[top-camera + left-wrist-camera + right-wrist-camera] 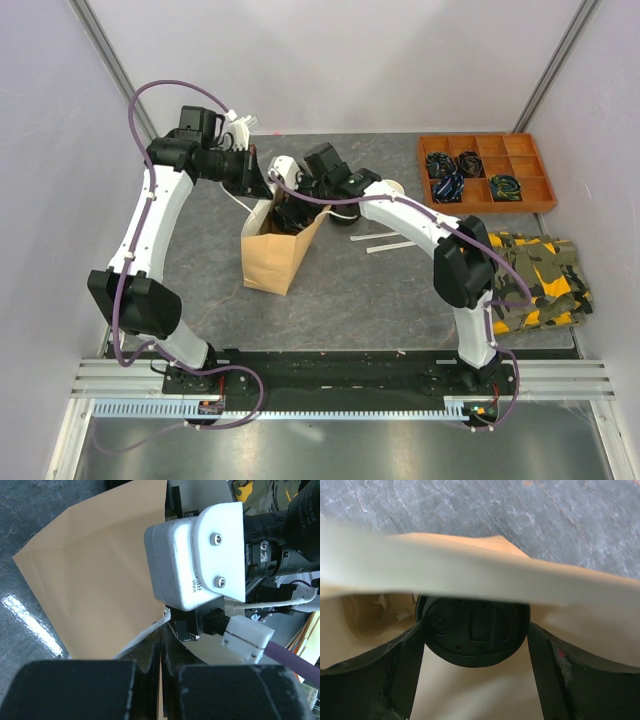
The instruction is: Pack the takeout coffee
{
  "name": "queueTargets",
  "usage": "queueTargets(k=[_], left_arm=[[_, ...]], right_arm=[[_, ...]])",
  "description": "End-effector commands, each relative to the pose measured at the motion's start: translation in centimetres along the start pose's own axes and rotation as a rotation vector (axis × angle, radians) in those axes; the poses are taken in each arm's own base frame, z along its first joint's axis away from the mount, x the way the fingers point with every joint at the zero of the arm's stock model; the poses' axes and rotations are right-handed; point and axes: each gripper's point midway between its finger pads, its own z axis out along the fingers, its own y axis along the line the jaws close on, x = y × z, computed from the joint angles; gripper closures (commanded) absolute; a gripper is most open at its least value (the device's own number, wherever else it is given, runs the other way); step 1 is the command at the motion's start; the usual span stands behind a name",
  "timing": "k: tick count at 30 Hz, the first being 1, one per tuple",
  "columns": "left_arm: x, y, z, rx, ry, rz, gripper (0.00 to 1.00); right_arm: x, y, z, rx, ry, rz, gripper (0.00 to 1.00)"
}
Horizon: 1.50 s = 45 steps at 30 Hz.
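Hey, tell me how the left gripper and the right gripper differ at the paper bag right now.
The left gripper is shut, seemingly pinching the white handle of the paper bag; the right gripper stands wide, its fingers against the sides of a black lid, apparently gripping it. The left gripper is outside the paper bag at its rim; the right gripper reaches into its mouth. Both are at the bag's top.

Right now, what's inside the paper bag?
A black lid shows inside the paper bag, between the fingers of the right end effector. Whatever lies beneath the lid, and the bag's floor, is covered, so I can't tell.
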Motion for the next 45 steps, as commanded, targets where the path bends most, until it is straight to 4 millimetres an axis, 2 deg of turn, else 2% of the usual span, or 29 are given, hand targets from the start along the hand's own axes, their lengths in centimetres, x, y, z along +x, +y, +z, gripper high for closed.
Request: queueTargets(k=[1, 3, 4, 6, 10, 18, 21, 24, 25, 27, 30, 34, 36, 37, 38, 39, 41, 42, 43, 45], left_arm=[[0.9, 2.1, 0.1, -0.051, 0.034, -0.001, 0.98], [1.1, 2.8, 0.1, -0.077, 0.038, 0.001, 0.98], [1.1, 2.9, 0.1, -0.081, 0.041, 0.008, 0.98], [1.2, 3.3, 0.1, -0.093, 0.044, 0.023, 0.98], [1.2, 3.6, -0.2, -0.087, 0.032, 0.026, 0.98], [1.7, 1.9, -1.5, -0.025, 0.006, 0.081, 0.98], [2.1, 1.2, -2.0, -0.005, 0.001, 0.093, 0.91], [2.3, 1.1, -2.3, -0.001, -0.004, 0.090, 0.81], [2.4, 1.0, -2.5, -0.002, -0.009, 0.084, 0.73], [2.3, 0.7, -2.9, 0.016, -0.018, 0.076, 0.67], [2.3, -0.1, -3.8, 0.046, -0.034, 0.084, 0.50], [2.6, -1.3, -4.5, 0.094, -0.047, 0.115, 0.40], [2.7, -2.4, -4.8, 0.149, -0.057, 0.140, 0.36], [2.8, -2.9, -4.9, 0.174, -0.063, 0.150, 0.32], [3.0, -4.2, -5.2, 0.241, -0.072, 0.163, 0.31], [3.0, -5.0, -5.5, 0.285, -0.081, 0.176, 0.23], [3.2, -6.8, -6.0, 0.389, -0.103, 0.201, 0.17], [3.3, -7.6, -6.5, 0.423, -0.121, 0.222, 0.05], [3.6, -8.1, -6.7, 0.455, -0.129, 0.228, 0.00], [3.6, -9.4, -7.4, 0.520, -0.169, 0.277, 0.02]], right_arm=[[0.4, 0.8, 0.9, -0.054, 0.061, -0.012, 0.79], [1.1, 1.1, 1.5, -0.076, 0.094, -0.007, 0.79], [0.5, 1.0, 1.5, -0.075, 0.087, -0.011, 0.79], [1.3, 1.3, 2.1, -0.090, 0.123, -0.009, 0.79], [1.4, 1.5, 2.8, -0.110, 0.150, -0.008, 0.79], [3.0, 3.4, 1.2, -0.188, 0.234, -0.091, 0.79], [3.5, 4.2, 0.5, -0.213, 0.260, -0.126, 0.80], [4.1, 4.7, 0.1, -0.230, 0.287, -0.132, 0.80], [4.1, 4.9, 0.0, -0.235, 0.289, -0.135, 0.80], [4.6, 5.1, -0.3, -0.244, 0.308, -0.133, 0.80], [4.8, 5.4, -1.4, -0.254, 0.328, -0.143, 0.80], [5.5, 6.1, -3.2, -0.272, 0.360, -0.156, 0.81], [6.3, 6.6, -3.9, -0.284, 0.389, -0.157, 0.81], [6.0, 6.6, -4.4, -0.279, 0.384, -0.164, 0.81], [6.3, 6.7, -4.8, -0.282, 0.393, -0.159, 0.81], [6.8, 6.9, -4.9, -0.286, 0.406, -0.158, 0.81], [6.8, 7.0, -5.5, -0.281, 0.406, -0.159, 0.81], [6.8, 7.0, -5.7, -0.277, 0.407, -0.154, 0.81], [6.7, 7.1, -5.8, -0.276, 0.407, -0.147, 0.81], [6.5, 7.1, -5.8, -0.273, 0.402, -0.141, 0.81]])
